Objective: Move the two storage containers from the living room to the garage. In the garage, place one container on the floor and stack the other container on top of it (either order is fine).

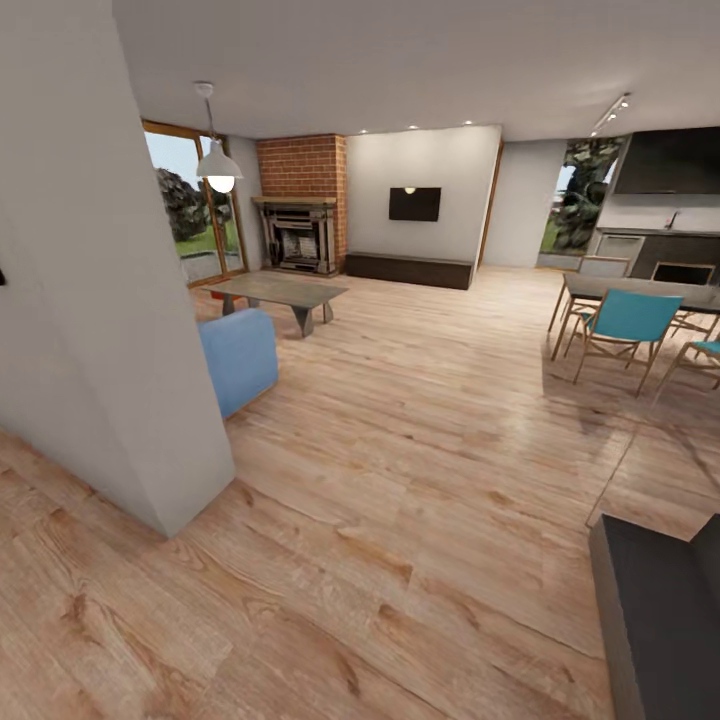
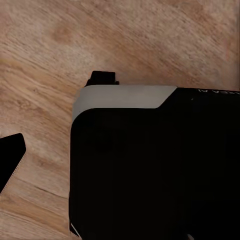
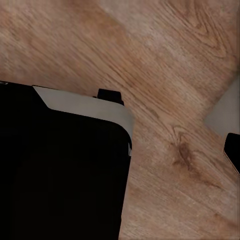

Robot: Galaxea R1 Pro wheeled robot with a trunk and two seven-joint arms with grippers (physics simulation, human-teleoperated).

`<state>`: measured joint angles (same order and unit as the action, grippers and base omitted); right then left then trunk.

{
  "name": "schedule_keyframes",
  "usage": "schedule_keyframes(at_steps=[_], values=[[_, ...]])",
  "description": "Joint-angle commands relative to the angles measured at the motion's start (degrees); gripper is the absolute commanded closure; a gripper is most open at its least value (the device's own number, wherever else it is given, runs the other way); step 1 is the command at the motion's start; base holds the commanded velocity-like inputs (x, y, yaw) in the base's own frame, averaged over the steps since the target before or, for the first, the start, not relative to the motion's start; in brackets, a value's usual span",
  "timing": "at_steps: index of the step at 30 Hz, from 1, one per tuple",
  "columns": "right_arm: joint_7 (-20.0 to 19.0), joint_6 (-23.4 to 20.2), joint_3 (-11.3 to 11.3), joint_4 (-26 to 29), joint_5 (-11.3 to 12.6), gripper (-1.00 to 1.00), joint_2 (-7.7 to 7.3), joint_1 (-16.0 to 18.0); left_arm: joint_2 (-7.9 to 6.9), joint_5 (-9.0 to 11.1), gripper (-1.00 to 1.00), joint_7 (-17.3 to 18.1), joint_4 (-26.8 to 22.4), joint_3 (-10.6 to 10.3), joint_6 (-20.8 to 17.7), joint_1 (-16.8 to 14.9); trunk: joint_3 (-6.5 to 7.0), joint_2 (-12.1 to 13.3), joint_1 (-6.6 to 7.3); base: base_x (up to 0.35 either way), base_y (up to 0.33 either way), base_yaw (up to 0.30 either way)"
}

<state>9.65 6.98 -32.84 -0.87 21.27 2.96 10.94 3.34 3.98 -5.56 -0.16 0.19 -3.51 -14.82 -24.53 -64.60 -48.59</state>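
Wood-plank flooring (image 1: pixel 420 480) runs wide ahead of us through the living room, and it is also what both wrist views look down on past the dark bulk of our own body. To our near left a white wall corner (image 1: pixel 150 400) juts out, with the blue sofa (image 1: pixel 238 358) just behind it and a low coffee table (image 1: pixel 280 292) farther on. At the far end stand the brick column (image 1: pixel 302 170) with its fireplace, the black TV (image 1: pixel 414 204) and the long dark cabinet (image 1: pixel 410 270); a dining table with teal chairs (image 1: pixel 625 320) sits to the right, and a dark desk edge (image 1: pixel 650 620) crowds the near right. We judge this to be the travelling step, before any pickup: only a small orange object is visible from here, on the floor by the far left end of the coffee table. Next we likely need to drive forward and look around the sofa. The open lane is the middle; the wall corner and the desk edge are the tight spots. Whether either claw is spread or closed, we cannot tell.
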Motion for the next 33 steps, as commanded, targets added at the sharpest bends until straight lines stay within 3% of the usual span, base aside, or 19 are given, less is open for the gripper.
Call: schedule_keyframes(at_steps=[1,33], values=[[0.1,0.2,-0.5,-0.1,0.5,-1.00,0.03,0.0,0.03,0.4,-1.00,-0.2,0.0,0.0,-0.2,0.0,-0.06,0.0,-0.03,0.322,0.000,0.000],[0.1,0.3,-0.5,-0.1,0.5,-1.00,0.12,0.0,0.00,0.4,-1.00,-0.2,0.0,0.0,-0.2,0.0,-0.06,0.0,-0.03,0.322,0.000,0.000]])
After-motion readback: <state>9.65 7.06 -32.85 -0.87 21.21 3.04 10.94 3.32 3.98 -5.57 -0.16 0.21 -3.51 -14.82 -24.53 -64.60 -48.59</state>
